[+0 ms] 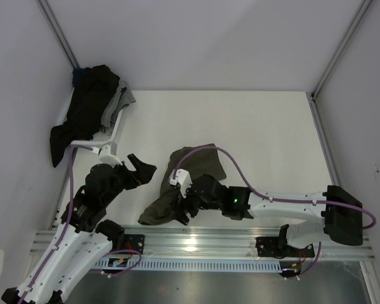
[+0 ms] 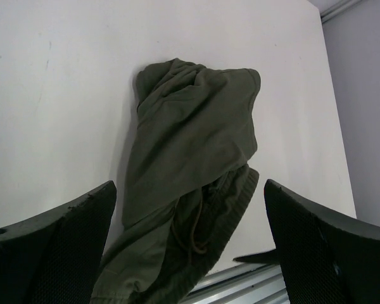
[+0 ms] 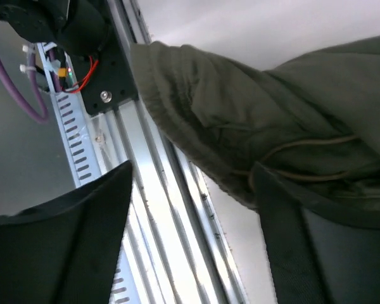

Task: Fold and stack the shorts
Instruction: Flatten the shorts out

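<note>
olive-green shorts (image 1: 202,163) lie crumpled, unfolded on the worktop (image 1: 259,139), black shorts (image 1: 88,107) heaped over the basket (image 1: 107,147) — nothing stacked — left hand (image 2: 190,183) wide open, empty; right hand (image 3: 193,190) parted, pinching nothing.

Cannot see middle of olive shorts (image 1: 199,163) from above: covered by right gripper (image 1: 180,212). Cut off at bottom edge in left wrist view, at right edge in right wrist view. Cannot make out marks on black shorts (image 1: 85,114), nor most of basket (image 1: 109,147) beneath.

Olive shorts (image 2: 190,145): soft, seemingly fleecy cloth.
</note>
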Controlling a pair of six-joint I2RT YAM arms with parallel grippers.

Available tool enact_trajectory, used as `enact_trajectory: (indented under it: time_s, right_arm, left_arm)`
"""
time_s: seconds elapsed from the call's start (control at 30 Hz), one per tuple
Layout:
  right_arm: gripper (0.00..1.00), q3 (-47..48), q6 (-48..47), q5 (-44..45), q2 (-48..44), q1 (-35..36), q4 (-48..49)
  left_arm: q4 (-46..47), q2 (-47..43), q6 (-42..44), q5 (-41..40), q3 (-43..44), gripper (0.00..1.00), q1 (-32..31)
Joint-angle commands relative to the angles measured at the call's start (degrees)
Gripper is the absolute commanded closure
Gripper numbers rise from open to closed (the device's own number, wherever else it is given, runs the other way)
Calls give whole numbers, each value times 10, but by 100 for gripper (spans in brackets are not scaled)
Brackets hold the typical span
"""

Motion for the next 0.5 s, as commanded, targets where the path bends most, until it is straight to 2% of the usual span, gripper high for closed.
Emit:
enact_trajectory:
  time_s: [0.0,0.07,0.17,0.2,0.3,0.47]
  right_arm:
    - [19,-12,-6,9,-79,-19,56]
    - [15,-18,8,6,-116,-54,45]
    - [17,-14,47,-11,-125,-111,1]
    - [17,-14,59,-39,-123,-155,-16]
    - [19,-22,100,-85,-108,-209,-44]
    - [14,-21,150,-26,-63,-283,-111]
  left_arm:
    - [-27,-17,-5,-25,15,1,-4]
    - [-20,-23,-4,-5,9,1,-4]
    - [-20,-17,-1,16,1,1,-4]
    - [-19,-13,0,24,-6,1,-5]
    - [-25,-7,2,45,-23,1,-5]
    - [-18,13,-12,67,-45,1,-7]
